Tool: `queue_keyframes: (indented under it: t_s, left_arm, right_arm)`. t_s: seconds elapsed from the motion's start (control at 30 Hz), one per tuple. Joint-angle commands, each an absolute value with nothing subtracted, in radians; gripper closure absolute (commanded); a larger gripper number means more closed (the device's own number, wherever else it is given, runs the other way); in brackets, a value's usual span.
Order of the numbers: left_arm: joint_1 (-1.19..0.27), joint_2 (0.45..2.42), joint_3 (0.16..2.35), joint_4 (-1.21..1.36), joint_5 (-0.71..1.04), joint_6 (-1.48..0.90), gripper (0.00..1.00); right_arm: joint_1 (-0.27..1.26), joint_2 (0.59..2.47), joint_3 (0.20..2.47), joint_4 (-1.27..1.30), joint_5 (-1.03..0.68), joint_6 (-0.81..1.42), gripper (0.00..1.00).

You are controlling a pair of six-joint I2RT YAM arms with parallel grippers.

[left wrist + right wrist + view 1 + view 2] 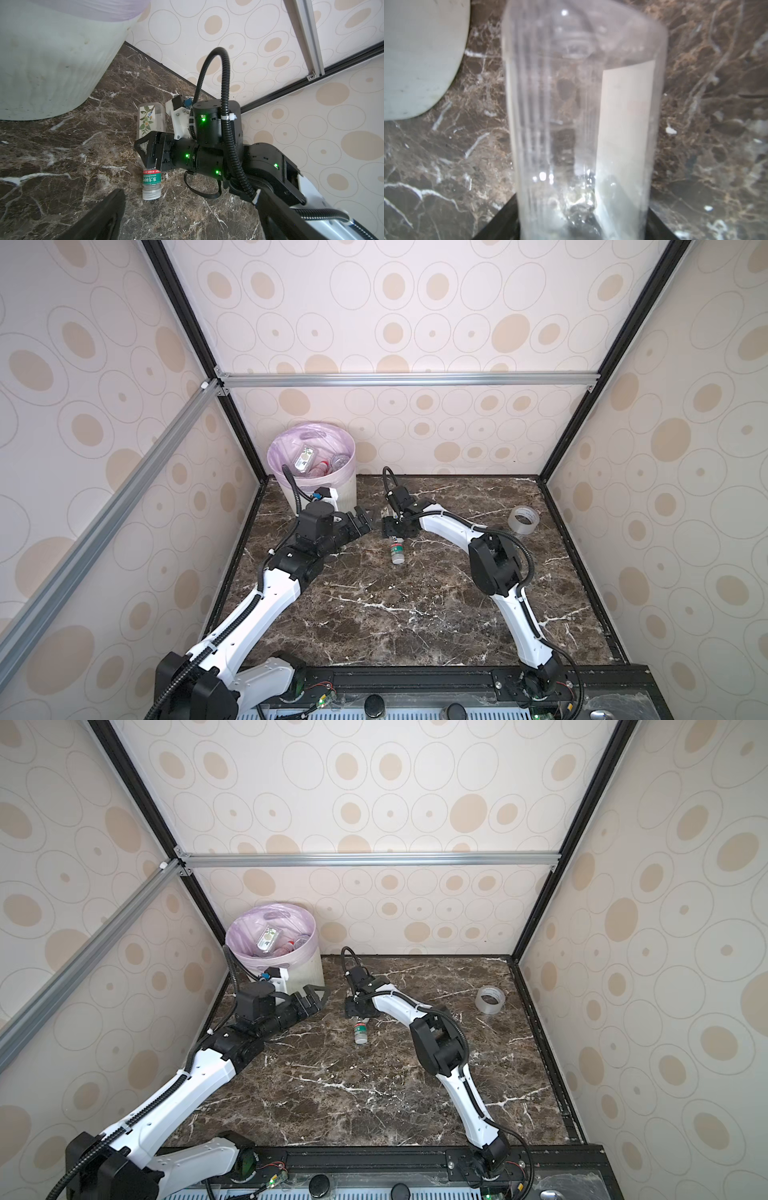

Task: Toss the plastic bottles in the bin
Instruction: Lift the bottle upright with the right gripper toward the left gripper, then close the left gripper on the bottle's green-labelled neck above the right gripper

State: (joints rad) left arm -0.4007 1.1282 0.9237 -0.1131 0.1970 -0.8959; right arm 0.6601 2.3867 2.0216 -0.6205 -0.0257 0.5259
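— Where is the bottle (pixel 149 119)?
— On the table (pixel 374 614) near its middle, near the bin (pixel 347 493). The right gripper (pixel 146 152) straddles its body; whether the jaws pinch yet is unclear. The left gripper (pixel 365 520) gapes empty.
— Handling?
— Probably light, crushable, slippery; the stiffer shoulder suits.

One bin (pixel 347 489) stands on the single table (pixel 415 614). Inside it at least three bottles (pixel 305 458) can be made out: one square with a leafy label, one with a red label (pixel 321 467), and one plain clear (pixel 340 459). Whether more lie beneath them cannot be told. One bottle (pixel 397 552) lies on the table outside the bin. There is one tape roll (pixel 523 520). Two arms are in view, each carrying one: the left end effector (pixel 362 521) and the right end effector (pixel 394 536).
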Motion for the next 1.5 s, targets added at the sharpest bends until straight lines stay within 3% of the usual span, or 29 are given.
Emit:
queue_keyframes:
  t_s: [0.0,0.33,1.03,1.47]
  left_arm:
    - [-0.393,1.108,0.923,-0.106,0.201,-0.912,0.01]
    - [-0.392,1.123,0.895,-0.066,0.220,-0.925,0.01]
    - [-0.535,1.375,1.050,0.064,0.206,-0.869,0.07]
    - [-0.578,1.480,1.103,0.112,0.208,-0.860,0.28]
  right_arm:
    - [0.659,2.378,2.033,-0.627,-0.032,0.516,0.47]
    - [0.601,2.177,1.922,-0.544,-0.132,0.554,0.55]
    - [0.555,1.881,1.854,-0.427,-0.250,0.710,0.55]
    - [0.552,1.854,1.835,-0.390,-0.288,0.747,0.56]
